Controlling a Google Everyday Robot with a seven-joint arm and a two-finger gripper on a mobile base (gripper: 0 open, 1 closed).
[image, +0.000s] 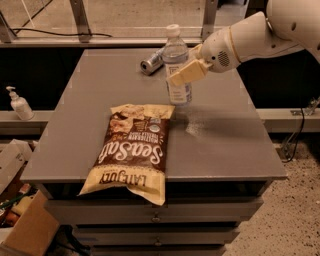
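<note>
gripper (181, 75) on bottle (175, 52): matt plastic | bottle: clear glossy plastic | table (225, 135): matt

Upright clear water bottle (179, 93) in pincer (182, 74)

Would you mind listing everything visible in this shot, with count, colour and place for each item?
water bottle: one, clear with white cap, upright at the far middle of the table
can: one, silver, lying on its side just behind-left of the water bottle
chip bag: one, brown and cream, flat, overhanging the table's near edge
table: one, grey, centre, with drawers below
pump bottle: one, white, on the left ledge
cardboard box: one, brown, floor at lower left
arm: one, white, entering from the upper right
tool: one, beige, clasping the water bottle at mid-height
</note>
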